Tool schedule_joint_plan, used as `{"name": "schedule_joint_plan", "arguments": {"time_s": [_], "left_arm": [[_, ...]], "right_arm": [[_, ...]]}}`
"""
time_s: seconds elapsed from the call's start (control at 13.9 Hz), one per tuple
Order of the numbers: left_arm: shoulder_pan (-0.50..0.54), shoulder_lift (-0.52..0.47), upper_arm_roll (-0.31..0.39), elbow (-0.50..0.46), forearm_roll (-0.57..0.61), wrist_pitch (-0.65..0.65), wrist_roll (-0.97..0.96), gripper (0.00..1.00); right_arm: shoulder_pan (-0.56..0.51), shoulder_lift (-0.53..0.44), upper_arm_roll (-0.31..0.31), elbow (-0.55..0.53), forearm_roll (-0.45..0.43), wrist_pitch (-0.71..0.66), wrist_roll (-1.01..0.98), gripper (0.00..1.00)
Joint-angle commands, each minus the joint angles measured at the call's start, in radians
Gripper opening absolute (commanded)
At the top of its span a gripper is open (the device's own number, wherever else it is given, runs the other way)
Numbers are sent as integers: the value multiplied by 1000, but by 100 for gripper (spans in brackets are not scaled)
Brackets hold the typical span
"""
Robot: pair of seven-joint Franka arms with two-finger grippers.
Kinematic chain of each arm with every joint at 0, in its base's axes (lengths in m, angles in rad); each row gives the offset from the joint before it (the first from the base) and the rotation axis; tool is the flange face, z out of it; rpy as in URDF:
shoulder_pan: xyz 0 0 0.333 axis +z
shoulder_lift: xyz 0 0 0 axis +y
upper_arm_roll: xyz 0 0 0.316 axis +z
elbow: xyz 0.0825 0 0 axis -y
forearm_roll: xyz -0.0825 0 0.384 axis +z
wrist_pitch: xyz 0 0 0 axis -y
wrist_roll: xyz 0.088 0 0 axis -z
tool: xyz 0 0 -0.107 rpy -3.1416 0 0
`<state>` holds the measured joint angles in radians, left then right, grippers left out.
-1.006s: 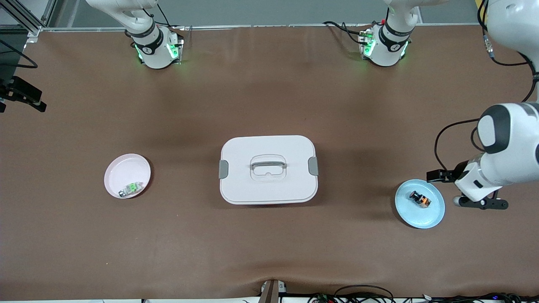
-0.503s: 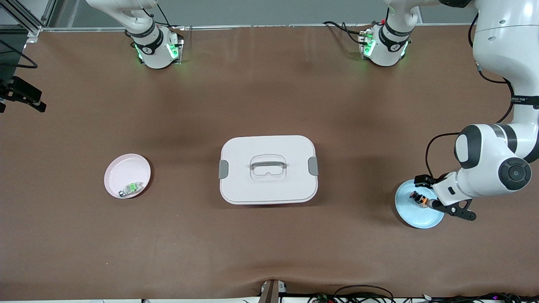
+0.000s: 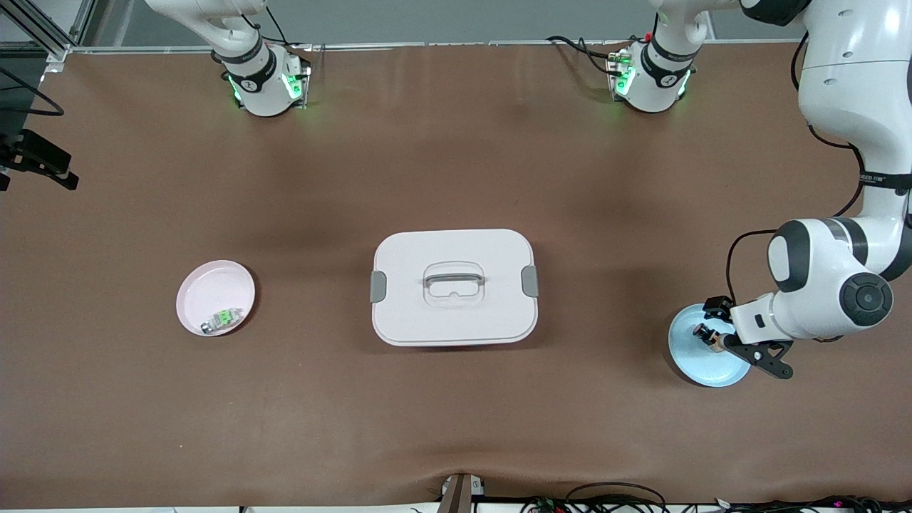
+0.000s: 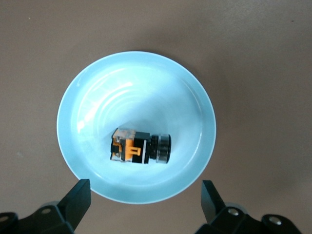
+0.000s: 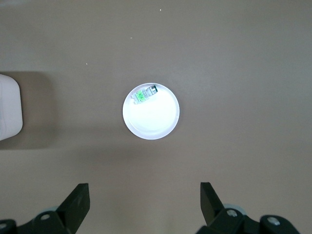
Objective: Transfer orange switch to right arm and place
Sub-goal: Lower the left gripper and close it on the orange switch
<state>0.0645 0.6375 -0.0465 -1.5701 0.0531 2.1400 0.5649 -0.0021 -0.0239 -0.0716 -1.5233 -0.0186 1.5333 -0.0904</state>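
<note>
The orange switch [image 3: 710,336] [image 4: 140,148] lies on its side in a light blue plate [image 3: 690,353] [image 4: 97,97] at the left arm's end of the table. My left gripper [image 3: 722,328] [image 4: 145,195] hangs open just over that plate. Its fingers are over the plate and hold nothing, with the switch below the gap between them. My right gripper [image 5: 145,195] is open and empty, high above the table near the pink plate [image 5: 153,122]. It is at the left edge of the front view.
A pink plate [image 3: 214,285] with a silvery green-marked part [image 3: 219,320] [image 5: 144,94] sits toward the right arm's end. A white lidded box [image 3: 454,286] [image 5: 7,107] with a handle stands mid-table. Cables run along the table's near edge.
The left arm has lowered its open gripper over the blue plate and the switch. The right arm has not moved.
</note>
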Motion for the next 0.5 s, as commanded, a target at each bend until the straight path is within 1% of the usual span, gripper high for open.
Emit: {"name": "schedule_joint_plan", "arguments": {"time_s": [0.0, 0.14, 0.43], "left_arm": [[3, 28, -1, 13, 14, 41, 15, 100], [3, 48, -1, 13, 14, 86, 12, 100], [14, 82, -1, 15, 16, 116, 17, 100]], "right_arm": [[-2, -17, 1, -17, -3, 4, 4, 100], [-4, -17, 0, -17, 8, 4, 3, 100], [-7, -17, -4, -18, 23, 4, 3, 100]]}}
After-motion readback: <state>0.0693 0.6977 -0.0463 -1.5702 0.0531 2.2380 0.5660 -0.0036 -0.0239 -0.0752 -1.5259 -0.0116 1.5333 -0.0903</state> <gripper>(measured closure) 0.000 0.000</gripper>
